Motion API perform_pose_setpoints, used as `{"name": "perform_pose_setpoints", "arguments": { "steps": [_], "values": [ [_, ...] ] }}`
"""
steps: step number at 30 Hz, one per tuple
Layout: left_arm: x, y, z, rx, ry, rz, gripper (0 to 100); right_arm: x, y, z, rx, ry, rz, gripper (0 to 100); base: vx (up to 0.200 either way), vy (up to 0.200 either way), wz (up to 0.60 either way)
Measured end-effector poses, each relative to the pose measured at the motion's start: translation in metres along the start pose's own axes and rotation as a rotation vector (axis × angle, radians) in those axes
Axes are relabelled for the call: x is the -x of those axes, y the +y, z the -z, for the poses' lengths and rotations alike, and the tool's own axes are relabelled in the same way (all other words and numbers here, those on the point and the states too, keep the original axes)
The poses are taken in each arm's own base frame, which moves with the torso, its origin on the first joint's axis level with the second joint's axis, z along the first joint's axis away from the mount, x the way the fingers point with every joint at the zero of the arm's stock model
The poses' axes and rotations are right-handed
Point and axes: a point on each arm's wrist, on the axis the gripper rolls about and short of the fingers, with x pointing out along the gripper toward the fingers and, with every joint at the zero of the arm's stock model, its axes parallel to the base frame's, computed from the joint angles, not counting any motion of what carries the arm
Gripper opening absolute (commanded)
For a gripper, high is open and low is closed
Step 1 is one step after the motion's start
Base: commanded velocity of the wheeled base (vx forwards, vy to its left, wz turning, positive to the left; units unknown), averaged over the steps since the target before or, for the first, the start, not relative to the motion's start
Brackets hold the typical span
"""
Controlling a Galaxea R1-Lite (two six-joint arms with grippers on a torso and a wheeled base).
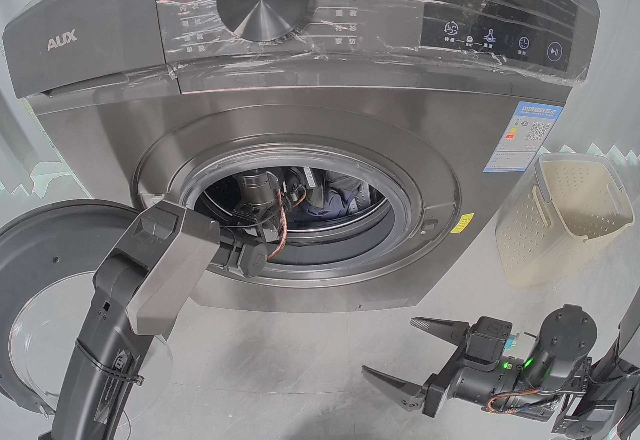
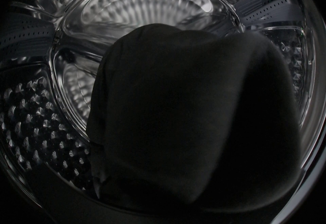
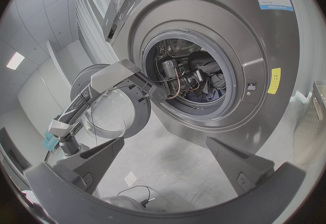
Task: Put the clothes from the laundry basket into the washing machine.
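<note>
The washer (image 1: 347, 111) is standing on the floor (image 1: 287, 361), and its door (image 1: 40, 261) is hanging wide open on the robot's left. The left arm is lying with its forearm through the round opening. The left gripper (image 1: 310, 186) is sitting inside the drum (image 2: 142, 0), right up against the clothes (image 1: 337, 202).

Those clothes are lying in a dark heap, navy and black, low in the drum and toward the right side of the opening. Seen from the left wrist, a dark cloth (image 2: 190, 116) is bulging close in front of the camera, with the drum's dimpled steel wall shining around it. That cloth is covering the left gripper, so I cannot tell whether it is gripping or loose.

The basket (image 1: 527, 241), cream and full of small holes, is standing on the floor just beside the washer's lower right corner. It is leaning a little, and its open top is facing up and toward the robot.

The right gripper (image 1: 388, 346) is hovering low over the floor in front of the washer, nearer the robot than the basket and apart from both. Its fingers (image 3: 234, 163) are spreading wide, pointing toward the washer's opening, with bare floor showing between them.
</note>
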Motion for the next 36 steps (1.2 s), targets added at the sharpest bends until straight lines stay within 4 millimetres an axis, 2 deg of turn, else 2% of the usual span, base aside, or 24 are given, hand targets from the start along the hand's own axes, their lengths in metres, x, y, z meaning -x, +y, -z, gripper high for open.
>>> {"name": "perform_pose_setpoints", "arguments": {
  "steps": [5, 10, 18, 27, 36],
  "values": [
    [0.005, 0.001, 0.012, -0.007, 0.051, -0.003, 100, 0.0, 0.0, 0.0, 0.0, 0.001, 0.0, 100, 0.0, 0.0, 0.0],
    [0.021, 0.004, 0.029, -0.024, 0.161, -0.006, 100, 0.0, 0.0, 0.0, 0.0, 0.002, 0.0, 100, 0.0, 0.0, 0.0],
    [0.051, -0.002, 0.034, -0.038, 0.297, 0.03, 100, 0.0, 0.0, 0.0, 0.0, 0.002, 0.001, 100, 0.0, 0.0, 0.0],
    [0.102, -0.015, 0.018, -0.057, 0.442, 0.117, 100, 0.001, -0.001, 0.001, 0.0, 0.003, 0.004, 100, 0.0, 0.0, 0.0],
    [0.157, -0.039, -0.015, -0.087, 0.513, 0.221, 100, 0.001, -0.001, 0.0, 0.0, 0.003, 0.004, 100, 0.0, 0.0, 0.0]
  ]
}}
